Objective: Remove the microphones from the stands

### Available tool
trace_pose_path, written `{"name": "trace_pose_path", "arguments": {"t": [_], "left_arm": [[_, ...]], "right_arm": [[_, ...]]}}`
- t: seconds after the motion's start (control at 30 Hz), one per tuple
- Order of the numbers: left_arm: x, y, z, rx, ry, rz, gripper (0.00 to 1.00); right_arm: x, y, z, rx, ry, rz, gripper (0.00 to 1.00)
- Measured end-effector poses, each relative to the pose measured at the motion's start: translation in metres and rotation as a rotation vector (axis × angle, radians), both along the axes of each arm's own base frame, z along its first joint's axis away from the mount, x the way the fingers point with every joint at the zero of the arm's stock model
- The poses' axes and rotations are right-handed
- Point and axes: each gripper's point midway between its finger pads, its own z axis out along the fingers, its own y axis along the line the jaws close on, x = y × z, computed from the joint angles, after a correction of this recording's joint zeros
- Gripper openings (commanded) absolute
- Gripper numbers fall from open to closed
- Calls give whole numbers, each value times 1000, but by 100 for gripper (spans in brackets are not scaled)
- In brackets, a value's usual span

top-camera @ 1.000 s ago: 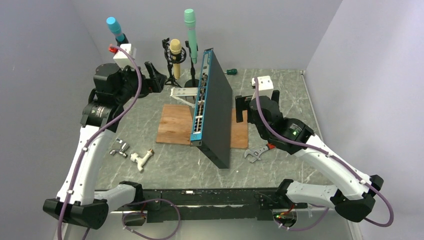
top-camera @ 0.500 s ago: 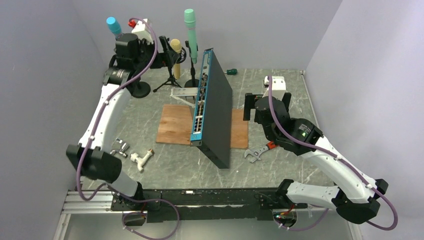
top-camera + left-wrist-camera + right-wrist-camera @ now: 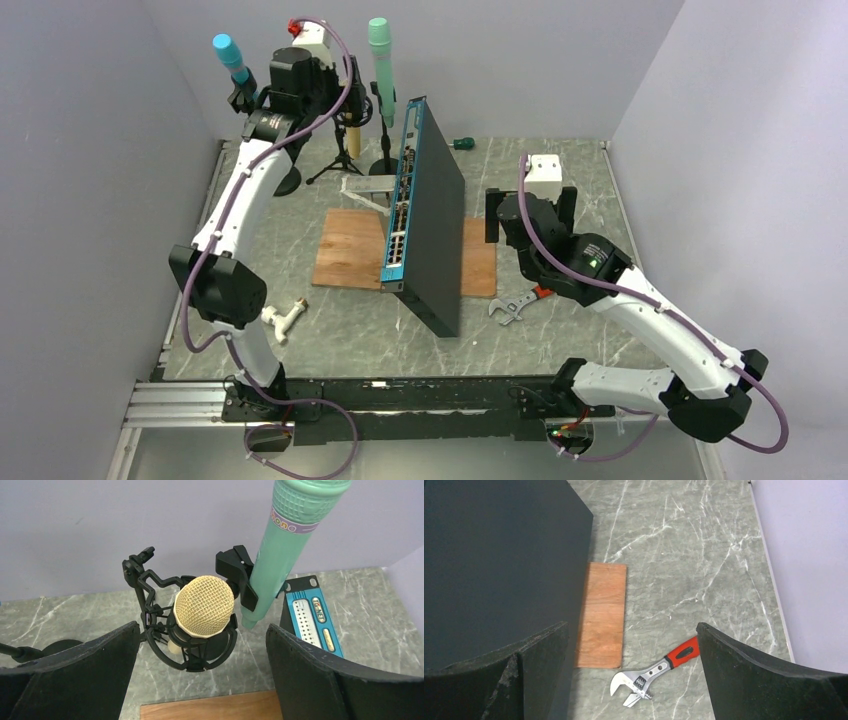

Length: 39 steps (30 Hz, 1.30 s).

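Microphone (image 3: pixel 204 605) with a gold mesh head sits upright in the black spring cradle of its stand (image 3: pixel 150 617), at the far side of the table (image 3: pixel 684 555). The left gripper (image 3: pixel 202 645) hangs above it with both fingers spread wide and holding nothing. From the wrist view the gold head appears in the gap between the fingers, touching neither. Just beyond the right finger, a tall green microphone (image 3: pixel 287 545) leans in a black clip (image 3: pixel 237 577), close beside the gold head. Past it stands the blue front of a black box (image 3: pixel 312 620).

The right gripper (image 3: pixel 631 627) hovers over the table, also spread wide and empty. Below its gap lie a wooden board (image 3: pixel 601 615) and a red-handled wrench (image 3: pixel 656 671). The black box fills the view beside its left finger.
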Motion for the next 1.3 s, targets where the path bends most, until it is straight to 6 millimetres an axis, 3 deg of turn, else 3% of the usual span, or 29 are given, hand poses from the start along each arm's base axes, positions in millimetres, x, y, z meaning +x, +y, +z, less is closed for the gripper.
{"name": "trace_pose_path", "arguments": {"t": [0.1, 0.27, 0.47, 0.63, 0.97, 1.1, 1.3], "left_arm": [[5, -4, -5, 36, -12, 9, 99], [16, -9, -14, 103, -34, 49, 87], [32, -10, -43, 160, 2, 82, 77], [38, -9, -56, 182, 22, 96, 57], [35, -11, -53, 238, 9, 106, 23], [33, -10, -48, 248, 9, 106, 16], [32, -11, -19, 248, -47, 109, 0]], "right_arm": [[0, -2, 0, -8, -3, -8, 100], [-1, -3, 0, -7, -16, 5, 100], [-3, -7, 0, -11, -28, 11, 100], [-3, -8, -4, -35, -22, 17, 100], [-1, -5, -7, -51, -25, 34, 100], [2, -2, -9, -58, -22, 36, 100], [5, 2, -16, -73, -5, 39, 100]]}}
